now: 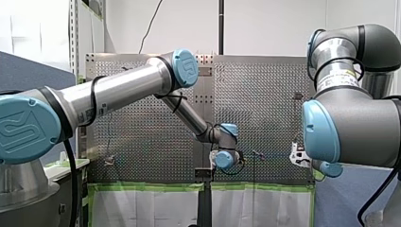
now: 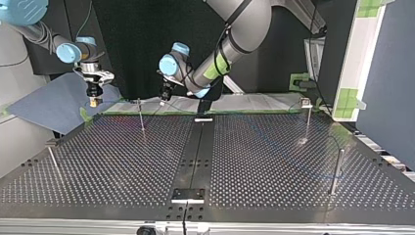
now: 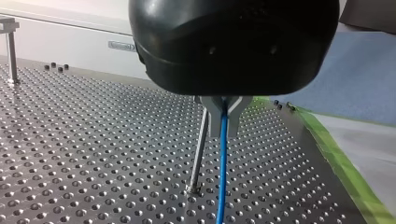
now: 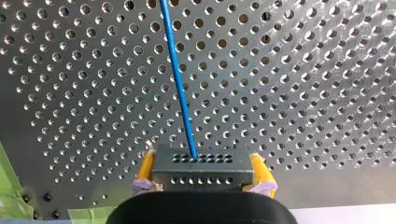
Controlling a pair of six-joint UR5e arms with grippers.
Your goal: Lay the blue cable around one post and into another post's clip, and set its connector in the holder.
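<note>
In the left wrist view my left gripper (image 3: 224, 125) has its metal fingers shut on the blue cable (image 3: 222, 177), which runs down to the perforated table (image 3: 70, 154) right beside a thin post (image 3: 200, 149). Yellow pads of my right gripper (image 4: 203, 164) are shut on the grey connector (image 4: 201, 173); the blue cable (image 4: 180, 79) leaves its face and runs ahead over the table. Across the table, my left gripper (image 2: 163, 98) hangs by a far post (image 2: 141, 115), and my right gripper (image 2: 93, 102) hovers past the far left corner.
More posts stand on the table: one with a clip head (image 2: 307, 120) at the top view's right, a plain one (image 2: 336, 171) nearer, and a leaning one (image 2: 53, 159) at the left. A black centre strip carries small fixtures (image 2: 188, 196). Green tape (image 3: 345, 168) marks the table's edge.
</note>
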